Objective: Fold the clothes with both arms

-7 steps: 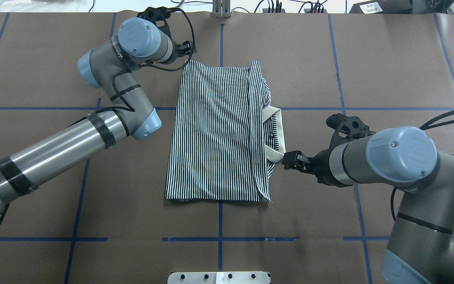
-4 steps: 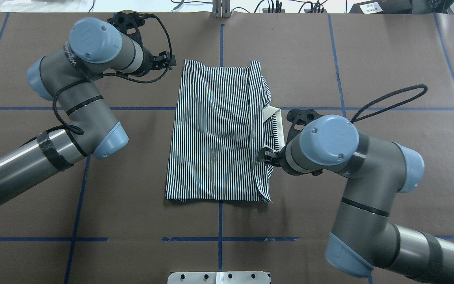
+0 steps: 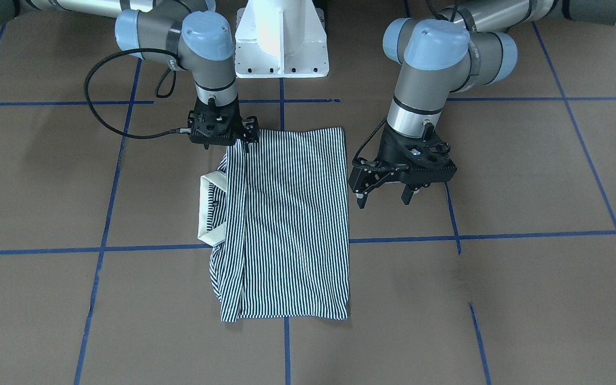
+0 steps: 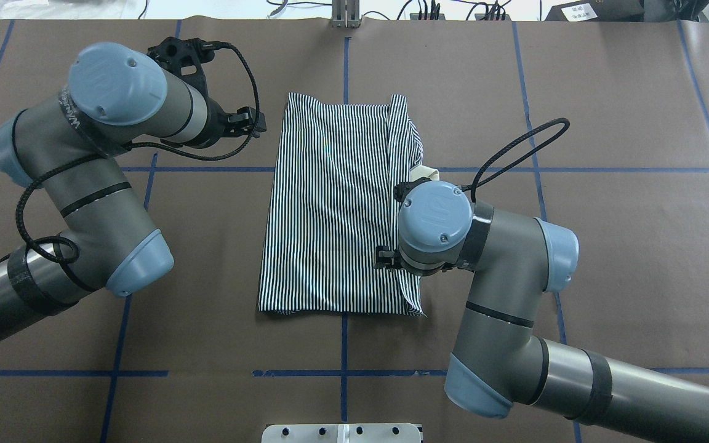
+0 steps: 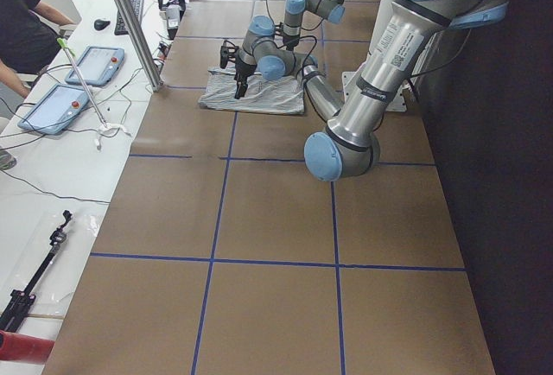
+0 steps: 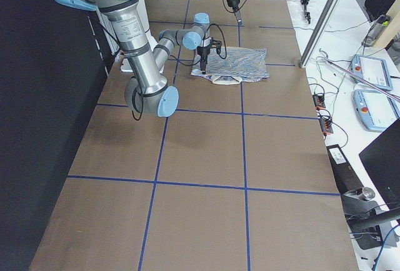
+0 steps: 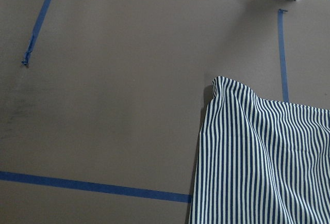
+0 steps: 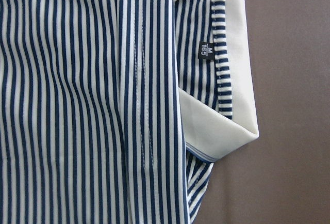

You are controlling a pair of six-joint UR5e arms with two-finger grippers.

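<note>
"Though the brown bench (image 4: 607, 92) is wide, where is the striped polo shirt (image 4: 330, 203)?"

"Folded flat at its middle."

"And the claws?"

"The left claw (image 3: 383, 198) is spread wide, just beside the shirt's edge, off the cloth. The right claw (image 3: 245, 140) is over the shirt's corner nearest the robot, by the cream collar (image 3: 207, 208). It is spread wide too."

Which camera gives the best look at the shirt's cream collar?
The right wrist view: the collar is close up, size tag visible. Front-facing shows it small; overhead, the right arm hides most; side views show little or nothing.
</note>
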